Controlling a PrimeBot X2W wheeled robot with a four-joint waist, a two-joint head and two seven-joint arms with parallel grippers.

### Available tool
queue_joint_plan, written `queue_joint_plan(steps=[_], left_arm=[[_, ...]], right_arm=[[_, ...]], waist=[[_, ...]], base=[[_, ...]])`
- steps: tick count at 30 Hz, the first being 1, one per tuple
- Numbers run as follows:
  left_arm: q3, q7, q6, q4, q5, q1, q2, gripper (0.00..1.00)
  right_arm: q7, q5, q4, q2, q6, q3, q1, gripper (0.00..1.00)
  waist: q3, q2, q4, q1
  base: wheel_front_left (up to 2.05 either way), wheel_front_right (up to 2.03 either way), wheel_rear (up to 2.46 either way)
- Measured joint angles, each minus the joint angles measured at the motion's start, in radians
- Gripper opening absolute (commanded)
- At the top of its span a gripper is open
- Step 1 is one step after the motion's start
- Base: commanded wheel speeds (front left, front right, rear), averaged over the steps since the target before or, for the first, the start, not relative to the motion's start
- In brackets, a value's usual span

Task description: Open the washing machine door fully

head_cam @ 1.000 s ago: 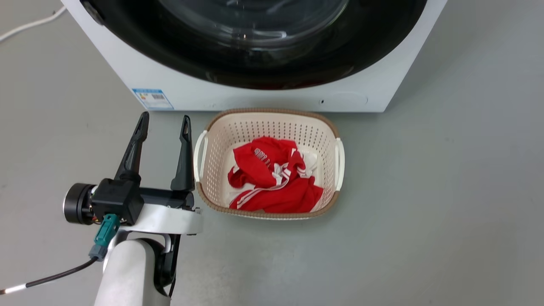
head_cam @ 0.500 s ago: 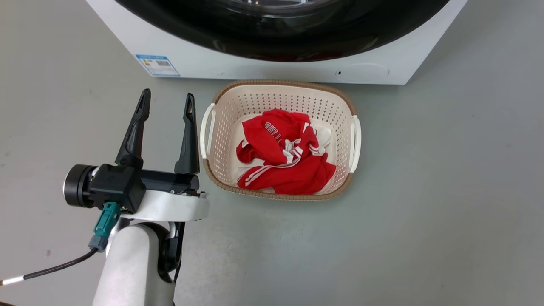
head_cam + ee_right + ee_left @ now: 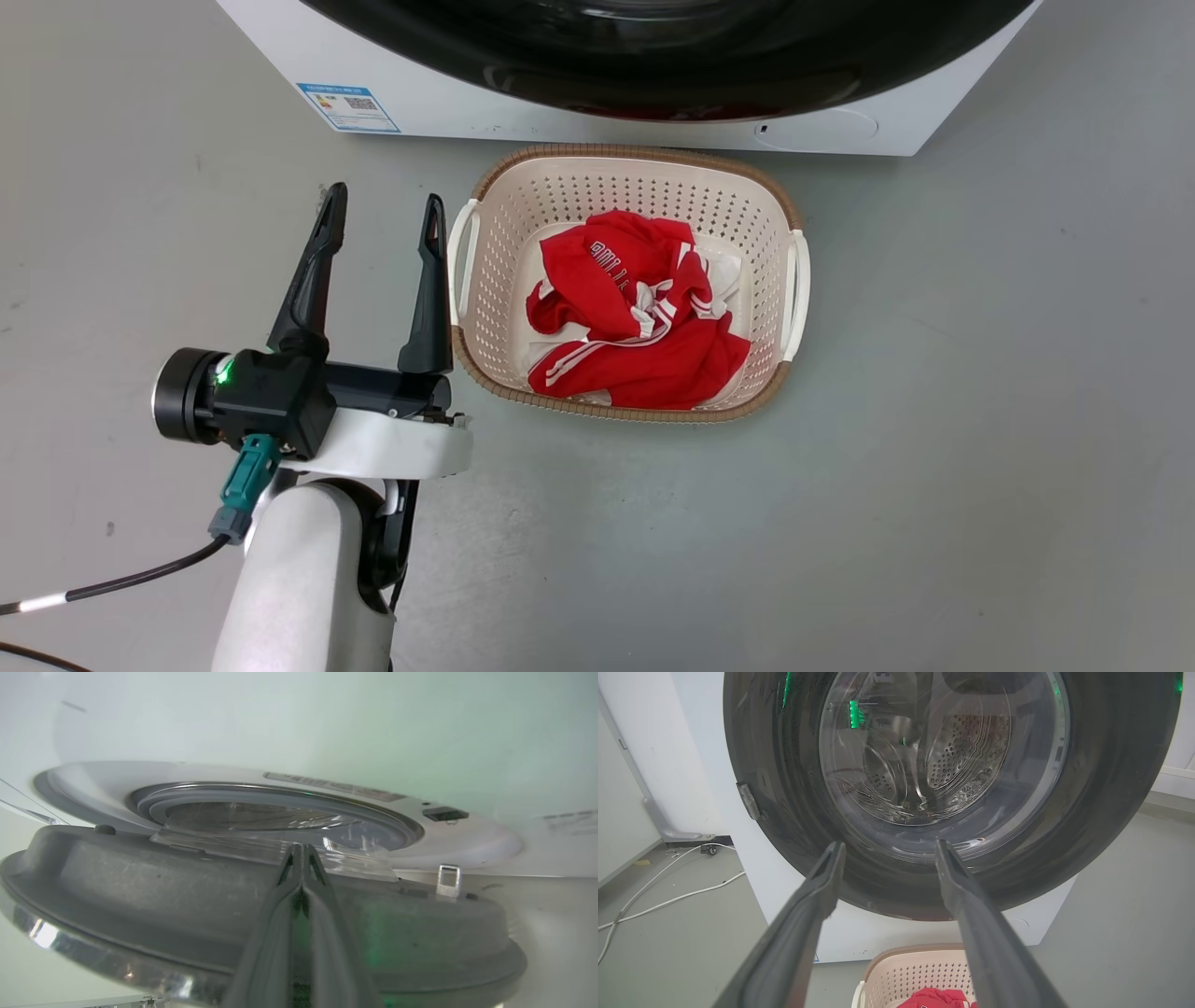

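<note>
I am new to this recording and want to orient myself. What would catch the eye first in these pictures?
The bright red garment in the cream basket, on the floor before the white washing machine, stands out most. Next is the large, glossy black washing machine door, facing the open left pincer. The shut right pincer points at the door's grey inner side.

Black washing machine door (image 3: 945,765), ajar
</note>
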Motion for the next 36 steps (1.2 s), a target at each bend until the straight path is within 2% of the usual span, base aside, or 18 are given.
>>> queue_joint_plan(steps=[8,18,36], left_arm=[[0.003,0.0,0.0,0.019,-0.002,-0.001,0.0,1.0],[0.006,0.0,-0.005,0.049,-0.01,0.018,0.0,1.0],[-0.007,0.0,-0.03,0.107,-0.024,0.146,0.0,1.0]], right_arm=[[0.152,0.036,-0.017,0.009,0.0,-0.011,0.02,0.0],[0.347,0.12,-0.115,0.055,0.0,-0.037,0.178,0.0],[0.498,0.221,-0.379,0.176,0.0,-0.035,0.596,0.0]], waist=[[-0.017,0.0,-0.014,0.0],[-0.098,0.0,-0.023,-0.0001],[-0.321,0.0,-0.012,-0.0003]], base=[[0.0,0.0,0.0],[0.0,0.0,0.0],[0.0,0.0,0.0]])
